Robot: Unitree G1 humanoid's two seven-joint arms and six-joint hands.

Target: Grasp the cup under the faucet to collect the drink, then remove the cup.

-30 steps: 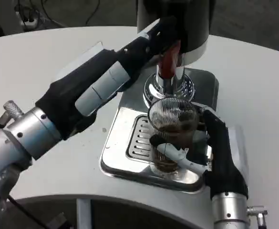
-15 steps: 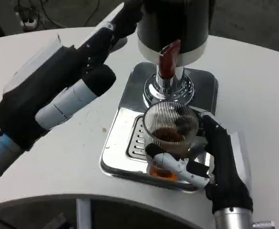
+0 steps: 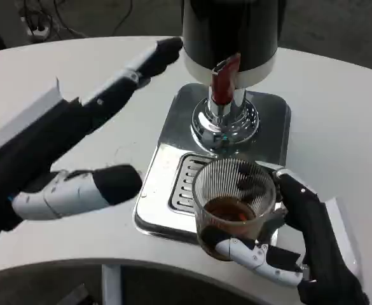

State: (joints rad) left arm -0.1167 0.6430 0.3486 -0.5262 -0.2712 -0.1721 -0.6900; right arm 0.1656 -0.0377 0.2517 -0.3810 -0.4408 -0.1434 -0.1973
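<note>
The left hand hangs over the surface's left side, fingers spread and holding nothing. Rightward, the cup, a ribbed clear glass with brown drink in its bottom, sits over the near edge of the steel drip tray, clear of the faucet. The right hand grips it; collecting looks done, with only carrying it away left.

Each robot hand is white-backed here, with white-and-black segmented fingers.

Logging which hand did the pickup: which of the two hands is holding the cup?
The right hand: its fingers wrap the ribbed cup, while the left hand holds nothing.
</note>
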